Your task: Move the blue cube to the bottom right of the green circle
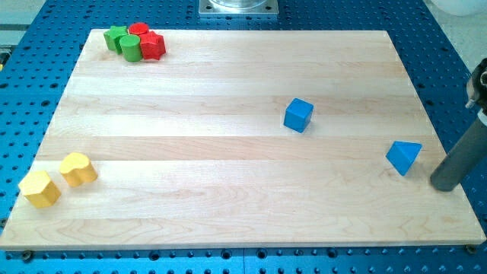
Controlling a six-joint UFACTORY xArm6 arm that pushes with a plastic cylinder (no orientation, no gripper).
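The blue cube [298, 115] sits right of the board's middle. The green circle [131, 47], a short cylinder, stands at the view's top left, packed in with a green star [115, 36], a red circle [138, 30] and a red star [154, 46]. My tip [443, 183] rests at the board's right edge, just right of a blue triangle [403, 157] and far to the lower right of the blue cube. The rod leans up toward the view's right edge.
Two yellow blocks lie at the view's lower left: a heart-like one [78, 169] and another [39, 188] beside it. The wooden board [228, 190] lies on a blue perforated table [449, 68]. A metal base [238, 7] stands at the top.
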